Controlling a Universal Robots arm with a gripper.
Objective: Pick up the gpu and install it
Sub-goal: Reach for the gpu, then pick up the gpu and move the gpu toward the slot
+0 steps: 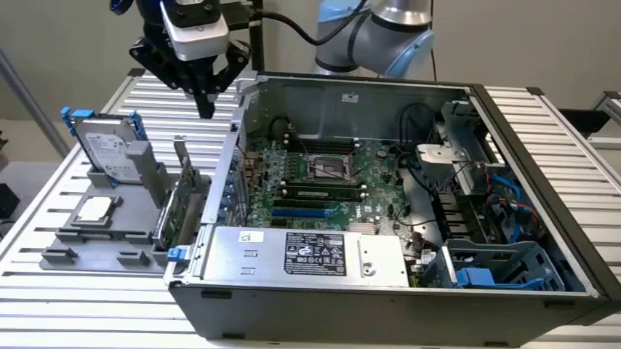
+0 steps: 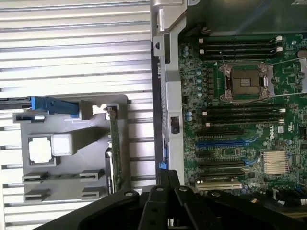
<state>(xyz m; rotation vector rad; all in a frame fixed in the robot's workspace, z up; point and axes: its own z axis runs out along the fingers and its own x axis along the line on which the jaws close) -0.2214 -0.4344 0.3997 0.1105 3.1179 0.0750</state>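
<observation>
Nearest to me is the ribbed aluminium bench, and on it the open dark-grey computer case, lying on its side. At the case's near end sits a silver metal power supply box with a white label.

On the exterior view's left of the case, a flat grey plastic holder tray rests on the bench. A small square silver chip lies flat in one of its pockets.

The gpu, a thin green expansion card, stands on edge in a slot of that tray, just beside the case's outer wall and not touching it as far as I can see. Farther back in the tray, a silver hard drive with blue rails stands upright.

Inside the case, beyond the power supply, lies the large green motherboard, with an empty processor socket in the middle.

Farthest back, my black hand hangs in the air above the bench, past the tray's far end and near the case's corner. It is clenched and has nothing in it. It is well clear of the gpu.
</observation>
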